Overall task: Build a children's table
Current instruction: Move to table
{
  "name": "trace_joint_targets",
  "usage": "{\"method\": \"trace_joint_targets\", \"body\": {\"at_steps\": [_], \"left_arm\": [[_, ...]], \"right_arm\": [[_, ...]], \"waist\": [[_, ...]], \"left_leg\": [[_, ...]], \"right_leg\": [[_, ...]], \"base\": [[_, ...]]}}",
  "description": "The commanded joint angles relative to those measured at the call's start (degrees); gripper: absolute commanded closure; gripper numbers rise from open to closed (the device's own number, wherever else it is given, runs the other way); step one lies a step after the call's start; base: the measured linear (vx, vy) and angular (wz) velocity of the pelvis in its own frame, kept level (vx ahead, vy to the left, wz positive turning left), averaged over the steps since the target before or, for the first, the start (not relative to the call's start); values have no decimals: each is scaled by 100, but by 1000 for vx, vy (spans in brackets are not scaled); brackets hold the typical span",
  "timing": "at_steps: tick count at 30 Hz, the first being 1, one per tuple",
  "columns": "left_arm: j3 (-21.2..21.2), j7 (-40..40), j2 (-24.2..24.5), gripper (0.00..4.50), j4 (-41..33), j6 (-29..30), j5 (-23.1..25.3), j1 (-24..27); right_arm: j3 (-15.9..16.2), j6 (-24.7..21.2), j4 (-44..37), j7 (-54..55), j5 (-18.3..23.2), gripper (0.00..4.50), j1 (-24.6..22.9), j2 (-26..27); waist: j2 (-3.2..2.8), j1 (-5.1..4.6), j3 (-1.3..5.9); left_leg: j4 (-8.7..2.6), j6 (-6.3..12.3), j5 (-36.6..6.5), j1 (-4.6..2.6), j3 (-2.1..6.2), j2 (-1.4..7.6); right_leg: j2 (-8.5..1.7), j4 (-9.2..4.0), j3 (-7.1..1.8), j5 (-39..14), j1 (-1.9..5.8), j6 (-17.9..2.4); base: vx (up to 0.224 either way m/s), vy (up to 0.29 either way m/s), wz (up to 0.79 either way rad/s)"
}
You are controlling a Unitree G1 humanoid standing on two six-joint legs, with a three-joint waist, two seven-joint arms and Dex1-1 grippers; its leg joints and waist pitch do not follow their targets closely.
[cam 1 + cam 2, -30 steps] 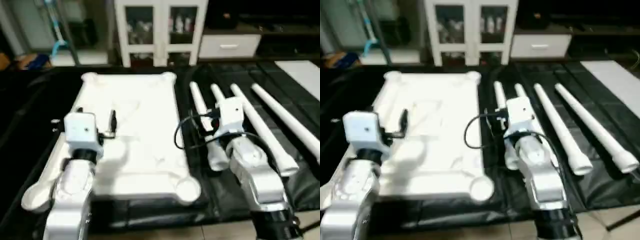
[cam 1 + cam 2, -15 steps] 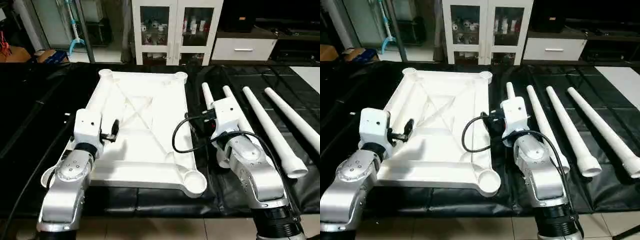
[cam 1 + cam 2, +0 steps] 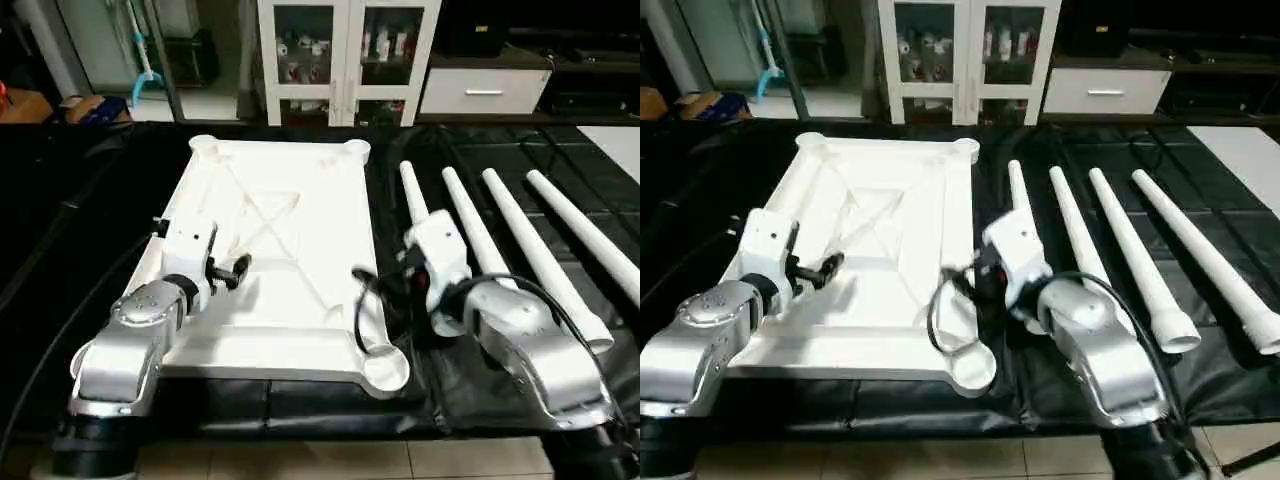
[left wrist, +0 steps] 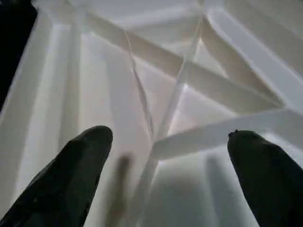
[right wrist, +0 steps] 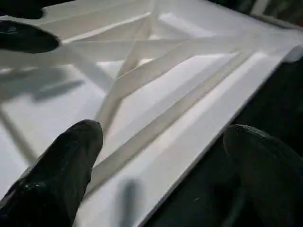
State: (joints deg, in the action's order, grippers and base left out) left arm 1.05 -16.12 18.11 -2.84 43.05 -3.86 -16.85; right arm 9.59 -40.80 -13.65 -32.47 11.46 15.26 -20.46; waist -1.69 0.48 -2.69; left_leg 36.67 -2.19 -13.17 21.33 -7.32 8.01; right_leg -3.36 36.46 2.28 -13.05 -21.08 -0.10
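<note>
White table top point(image 3: 290, 250) upside down on black sheet point(image 3: 80, 210), X-ribs up, round sockets at corners; near-right socket point(image 3: 385, 368) close to front edge of sheet. Four white legs point(image 3: 500, 240) laid side by side on sheet, to right of top, thin ends pointing away, wide ends toward robot; leftmost leg point(image 3: 412, 195) just beside top's right edge, lower part hidden behind right arm. Left claw point(image 4: 165, 156) over top's left half, wide open, holding nothing; black fingers point(image 4: 75, 165) apart above rib crossing, rib junction seen between them in wrist view. From head cam, one black finger point(image 3: 235, 270) of left claw juts right over the ribbed surface; contact w/ top can't tell. Right claw point(image 5: 161, 156) also wide open, empty, at top's right edge: one finger point(image 5: 66, 165) over white ribbing, other finger point(image 5: 270, 161) over black sheet past the rim. In right wrist view, dark fingertip of the other claw point(image 5: 28, 38) seen across the top. Black cable point(image 3: 365, 300) loops from right wrist over top's right rim. Bkgd: white glass-door cabinet point(image 3: 345, 55) w/ small items inside, white drawer unit point(image 3: 480, 90) to its right, tiled floor point(image 3: 300, 460) at front.
</note>
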Motion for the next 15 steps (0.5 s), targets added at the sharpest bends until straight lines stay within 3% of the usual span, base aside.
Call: {"method": "trace_joint_targets", "body": {"at_steps": [1, 4, 7, 10, 14, 15], "left_arm": [[-80, -103, 164, 54, 251, 140, 64, -165], [-99, -196, 216, 72, 456, 188, 72, -244], [-211, -210, 286, 102, 820, 45, 194, -354], [-270, -227, 318, 140, 1068, -98, 249, -453], [-427, -495, 386, 153, 1364, -260, 242, -621], [-521, -620, 424, 176, 1486, -308, 251, -732]], "right_arm": [[-2, -291, -488, -496, 460, 0, -29, -223], [28, -378, -707, -756, 621, 0, -58, -399], [118, -399, -854, -886, 639, 0, -62, -504], [158, -419, -905, -892, 639, 0, -48, -514], [196, -477, -952, -907, 669, 0, -17, -528], [218, -506, -968, -910, 687, 0, -1, -551]], "waist": [[-82, 43, 319], [-71, 59, 312], [-64, 96, 295], [-58, 139, 298], [-52, 152, 290], [-49, 159, 292]], "left_leg": [[-531, 154, -475, -47, 170, 433], [-542, 175, -545, -67, 164, 443], [-560, 92, -780, -90, 146, 451], [-565, 38, -740, -87, 144, 455], [-590, -15, -790, -85, 154, 465], [-589, -20, -775, -93, 151, 460]], "right_leg": [[-479, -361, -274, 506, 245, -1438], [-484, -381, -270, 488, 242, -1442], [-505, -420, -291, 149, 224, -1456], [-515, -419, -301, 142, 223, -1446], [-513, -416, -297, 55, 218, -1406], [-513, -421, -301, 56, 210, -1380]], "base": [[0, 0, 0], [0, 0, 0], [0, 0, 0], [0, 0, 0], [0, 0, 0], [0, 0, 0]]}}
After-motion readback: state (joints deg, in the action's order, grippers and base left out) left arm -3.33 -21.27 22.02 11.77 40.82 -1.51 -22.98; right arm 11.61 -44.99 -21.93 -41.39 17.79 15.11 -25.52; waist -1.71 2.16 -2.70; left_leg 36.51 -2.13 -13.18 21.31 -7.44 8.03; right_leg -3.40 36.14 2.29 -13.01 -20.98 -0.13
